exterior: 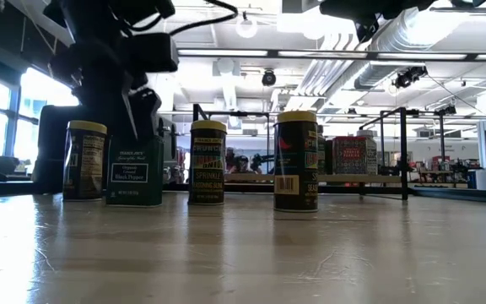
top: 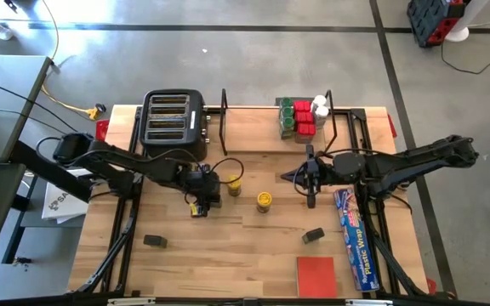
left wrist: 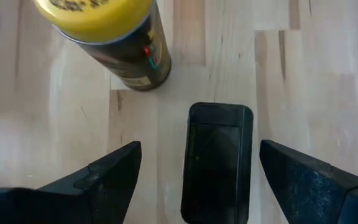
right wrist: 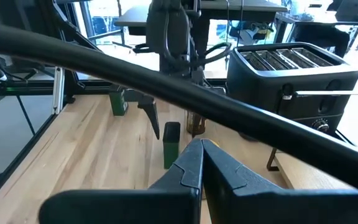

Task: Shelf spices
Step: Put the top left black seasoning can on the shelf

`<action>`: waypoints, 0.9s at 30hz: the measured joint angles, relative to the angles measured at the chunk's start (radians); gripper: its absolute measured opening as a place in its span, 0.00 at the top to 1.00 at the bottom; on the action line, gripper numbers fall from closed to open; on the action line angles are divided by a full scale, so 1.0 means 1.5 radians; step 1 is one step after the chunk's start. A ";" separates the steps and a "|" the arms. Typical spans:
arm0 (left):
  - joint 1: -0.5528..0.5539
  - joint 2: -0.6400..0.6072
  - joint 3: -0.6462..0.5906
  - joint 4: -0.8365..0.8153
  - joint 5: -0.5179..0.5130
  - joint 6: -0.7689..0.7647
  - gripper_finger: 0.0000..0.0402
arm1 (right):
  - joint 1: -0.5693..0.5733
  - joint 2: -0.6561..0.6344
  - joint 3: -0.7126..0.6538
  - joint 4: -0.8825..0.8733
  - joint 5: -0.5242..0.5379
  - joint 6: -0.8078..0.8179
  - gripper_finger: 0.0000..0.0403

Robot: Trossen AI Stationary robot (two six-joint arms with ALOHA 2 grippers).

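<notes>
High view: left gripper (top: 199, 204) is hanging over the mid-table, just left of two yellow-lidded jars (top: 264, 201) standing loose on the boards. Right gripper (top: 310, 181) is sitting in front of the shelf (top: 253, 127), empty. Shelf is at the far edge beside the toaster (top: 173, 117); a cluster of red and green spices (top: 300, 117) is already sitting at its right end. Two small dark tins, one at (top: 154, 241), are lying nearer the front edge, well apart from each other. Blue wrap box (top: 355, 240) and red square (top: 316, 275) are not task items.

Low view: four containers are standing upright in a row, the black pepper tin (exterior: 134, 172) directly under the left arm's gripper.

Left wrist view: fingers (left wrist: 109, 176) are spread wide, straddling the black tin (left wrist: 217, 160) without touching it; a yellow-lidded jar (left wrist: 106, 38) is standing just beyond.

Right wrist view: right fingers (right wrist: 194, 163) are pressed together, holding nothing, looking toward the left arm and toaster.

Handling judgement: tin is looking rigid, light, with smooth flat sides, probably a bit slippery and easy to tip as it is narrow. Best hold is likely across the two broad flat faces, around mid-height or slightly above, pads squared to the faces. Crushing seems unlikely.
</notes>
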 joint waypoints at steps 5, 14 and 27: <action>0.001 0.029 0.000 0.002 -0.004 -0.001 0.25 | 0.000 0.000 0.000 0.000 0.000 0.005 1.00; 0.001 0.045 0.025 -0.011 -0.006 -0.028 0.62 | 0.035 -0.019 0.001 0.043 0.004 0.030 1.00; 0.032 0.058 0.368 -0.219 0.008 0.004 0.71 | 0.125 -0.094 0.001 0.035 0.126 -0.006 1.00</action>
